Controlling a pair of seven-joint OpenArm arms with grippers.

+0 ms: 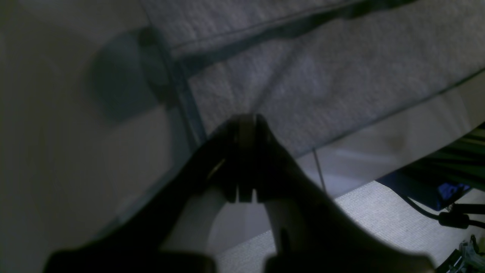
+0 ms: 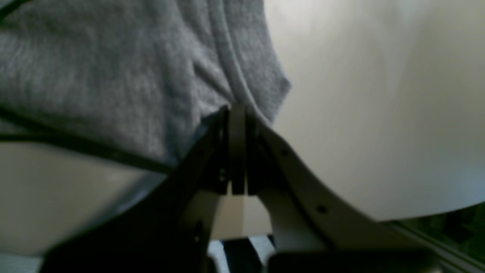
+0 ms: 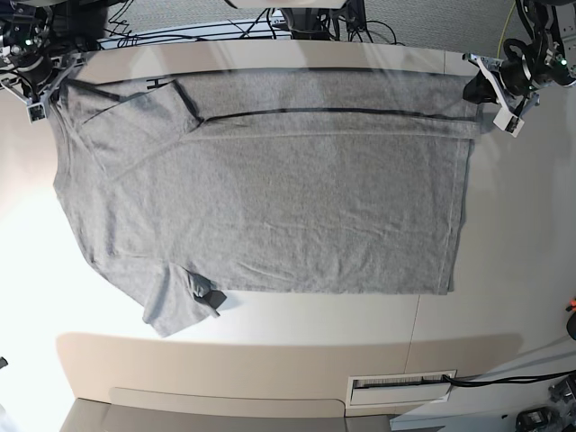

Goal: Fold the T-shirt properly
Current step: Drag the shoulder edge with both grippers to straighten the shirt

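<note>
Both jaws clamped on shirt (image 3: pixel 270 207) far edge: L gripper (image 3: pixel 481 90) & R gripper (image 3: pixel 49 85) shd pull level (keep fold straight) over desk (image 3: pixel 504 270).

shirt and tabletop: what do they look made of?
T-shirt: looks like soft knit cotton or a cotton blend, matte heather grey. The right wrist view shows flecked, slightly fuzzy fabric and a stitched double hem. It drapes limp with soft creases.

Table: smooth, hard off-white surface, probably laminate or painted board. It has a faint sheen and a bright glare patch at the left of the base view. The exact material is not clear.
</note>
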